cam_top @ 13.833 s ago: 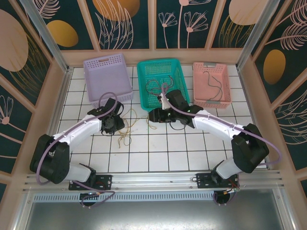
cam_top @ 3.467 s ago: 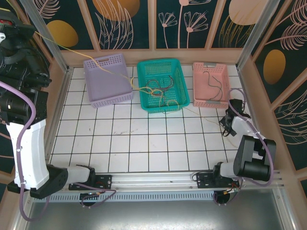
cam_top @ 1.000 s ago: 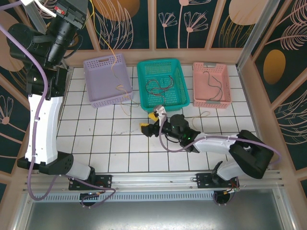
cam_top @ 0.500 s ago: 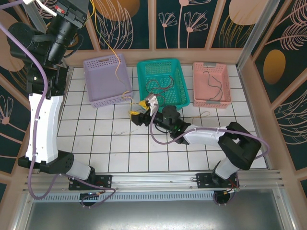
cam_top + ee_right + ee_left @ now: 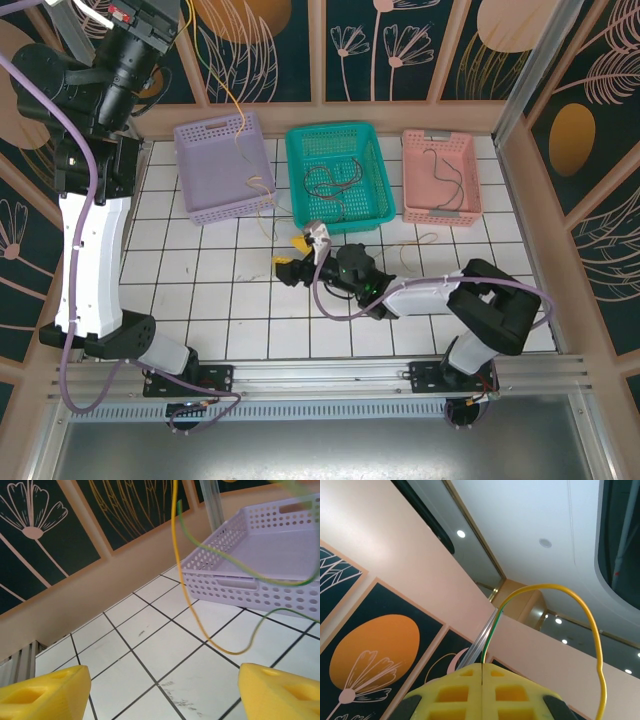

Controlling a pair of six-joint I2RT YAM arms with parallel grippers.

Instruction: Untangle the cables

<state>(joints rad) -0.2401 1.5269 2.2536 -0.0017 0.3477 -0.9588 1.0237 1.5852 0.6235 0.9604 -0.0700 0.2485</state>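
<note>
Left gripper (image 5: 482, 674): shut completely, yellow fingers (image 5: 445, 695) pressed face to face, pinching the yellow cable (image 5: 592, 625), with a green strand (image 5: 492, 627) running beside it at the pinch. High above the far-left corner of the table (image 5: 200, 290), pointing upward toward the ceiling.

Down along the yellow cable from there: past the wall panels, into the lilac basket (image 5: 215, 124) at the far-left of the table, then over its near rim and onto the tiles just off its near-right corner.

Right gripper (image 5: 290, 252): wide open, with nothing between the pads. Low over the tiles near the middle of the table, just in front of the gap between the lilac basket and the teal basket (image 5: 296, 190), aimed toward the lilac one. From the right wrist, yellow cable hanging down ahead of the open fingers (image 5: 45, 690), bending into a low loop close to the tiles and apart from both pads. Cannot tell whether touching the tiles. Green strand curving away beside the lilac basket's perforated wall.

Farther out: dark and red cables (image 5: 330, 185) tangled inside the teal basket at the middle of the far edge. One dark cable (image 5: 445, 175) inside the pink basket (image 5: 440, 214) toward the far-right. A small pale cable loop (image 5: 427, 240) on the tiles just in front of the pink basket.
</note>
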